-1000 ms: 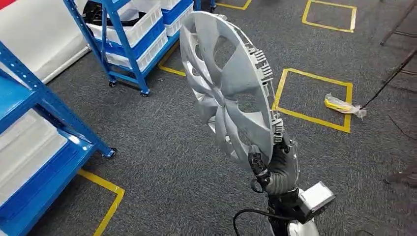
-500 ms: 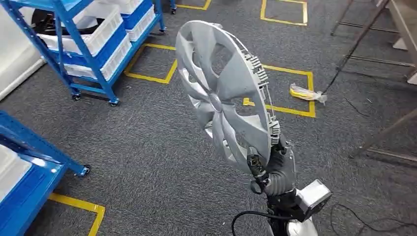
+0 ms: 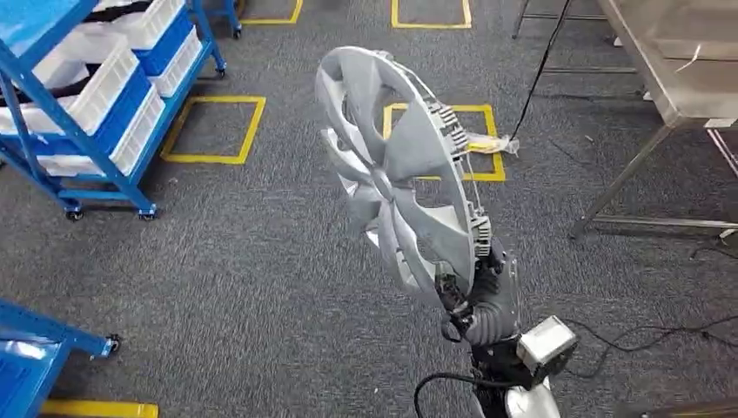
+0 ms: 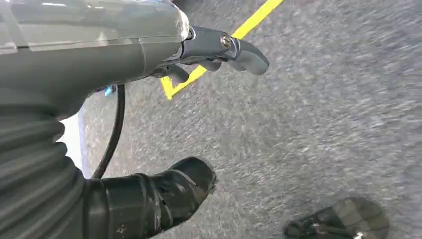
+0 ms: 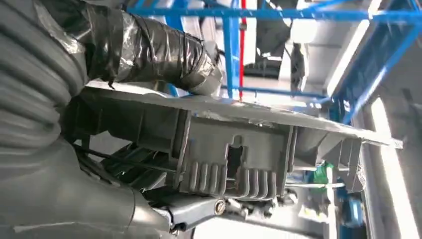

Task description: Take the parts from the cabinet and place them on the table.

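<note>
Head view: the right hand (image 3: 481, 292) grips a silver wheel cover (image 3: 396, 170) by its lower rim and holds it up on edge, nearly upright, spokes facing the robot's left. Held that way, I judge, the broad disc stays clear of the robot's body during the carry, and one rim grip is enough for so light a part. The steel table (image 3: 666, 65), the likely drop-off, stands well beyond the wheel cover to its right; the blue shelving cart (image 3: 96, 104) with white bins stands well off to its left. The wheel cover is therefore out of the cabinet and not yet on the table.

Left wrist view: the left hand (image 4: 189, 99) hangs over grey carpet, fingers loosely apart, holding nothing.

Right wrist view: the right hand's dark thumb lies across the wheel cover's outer face while the grey fingers press its ribbed inner rim with the clips (image 5: 229, 169); the rim sits clamped between them.
</note>
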`<action>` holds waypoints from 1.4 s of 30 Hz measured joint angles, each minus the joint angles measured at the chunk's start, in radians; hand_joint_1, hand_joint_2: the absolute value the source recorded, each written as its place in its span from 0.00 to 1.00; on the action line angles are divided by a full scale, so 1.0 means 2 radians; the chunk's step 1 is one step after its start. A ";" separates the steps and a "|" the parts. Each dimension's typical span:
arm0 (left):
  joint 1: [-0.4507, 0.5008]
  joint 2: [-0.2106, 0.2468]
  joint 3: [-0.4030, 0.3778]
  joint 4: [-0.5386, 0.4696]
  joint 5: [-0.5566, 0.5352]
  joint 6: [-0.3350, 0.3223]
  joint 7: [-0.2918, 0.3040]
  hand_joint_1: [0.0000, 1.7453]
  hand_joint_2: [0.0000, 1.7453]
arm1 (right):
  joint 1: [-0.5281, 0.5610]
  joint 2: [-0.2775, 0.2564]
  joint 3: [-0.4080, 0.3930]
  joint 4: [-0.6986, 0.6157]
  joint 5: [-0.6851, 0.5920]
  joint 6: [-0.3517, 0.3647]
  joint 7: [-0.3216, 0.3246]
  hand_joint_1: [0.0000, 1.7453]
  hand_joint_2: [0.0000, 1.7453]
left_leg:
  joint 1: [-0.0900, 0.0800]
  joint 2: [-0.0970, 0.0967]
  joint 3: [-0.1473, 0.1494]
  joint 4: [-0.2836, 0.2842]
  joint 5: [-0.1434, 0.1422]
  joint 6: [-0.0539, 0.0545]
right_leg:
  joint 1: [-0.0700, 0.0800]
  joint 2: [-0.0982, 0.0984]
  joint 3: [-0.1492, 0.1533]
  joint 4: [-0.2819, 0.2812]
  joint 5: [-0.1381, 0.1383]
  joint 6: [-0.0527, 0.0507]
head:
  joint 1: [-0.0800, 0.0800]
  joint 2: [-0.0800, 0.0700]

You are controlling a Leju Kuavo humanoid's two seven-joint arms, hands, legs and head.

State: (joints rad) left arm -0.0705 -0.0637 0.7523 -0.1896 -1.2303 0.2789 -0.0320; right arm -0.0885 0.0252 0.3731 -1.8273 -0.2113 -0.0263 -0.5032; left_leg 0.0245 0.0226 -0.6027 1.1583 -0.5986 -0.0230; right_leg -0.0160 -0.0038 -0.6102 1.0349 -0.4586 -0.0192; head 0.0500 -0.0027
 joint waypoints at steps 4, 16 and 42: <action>0.004 0.000 0.000 0.000 -0.001 0.000 -0.009 0.00 1.00 | 0.001 0.000 0.000 0.002 0.008 0.000 -0.001 1.00 1.00 | -0.001 -0.008 -0.038 0.065 -0.002 0.003 | 0.005 0.030 0.001 0.003 -0.001 -0.002 | 0.000 0.000; 0.002 0.000 0.000 0.000 -0.003 -0.001 -0.009 0.00 1.00 | -0.002 0.000 0.000 0.002 0.010 -0.002 -0.001 1.00 1.00 | -0.001 -0.008 0.024 -0.077 0.059 0.028 | 0.003 0.007 -0.049 0.095 -0.049 0.021 | 0.004 0.000; -0.001 -0.002 0.002 0.000 -0.006 0.001 -0.006 0.00 1.00 | -0.006 0.001 0.000 0.000 0.008 -0.003 -0.002 1.00 1.00 | -0.003 -0.038 0.015 -0.058 0.051 0.016 | 0.001 0.067 -0.010 0.006 0.005 0.017 | 0.003 0.000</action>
State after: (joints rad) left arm -0.0733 -0.0671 0.7572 -0.1900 -1.2432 0.2811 -0.0450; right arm -0.0999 0.0263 0.3727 -1.8280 -0.1957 -0.0328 -0.5074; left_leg 0.0185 -0.0542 -0.5717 1.0417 -0.4967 0.0083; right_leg -0.0145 0.1310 -0.6294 1.0477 -0.4490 0.0153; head 0.0561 -0.0027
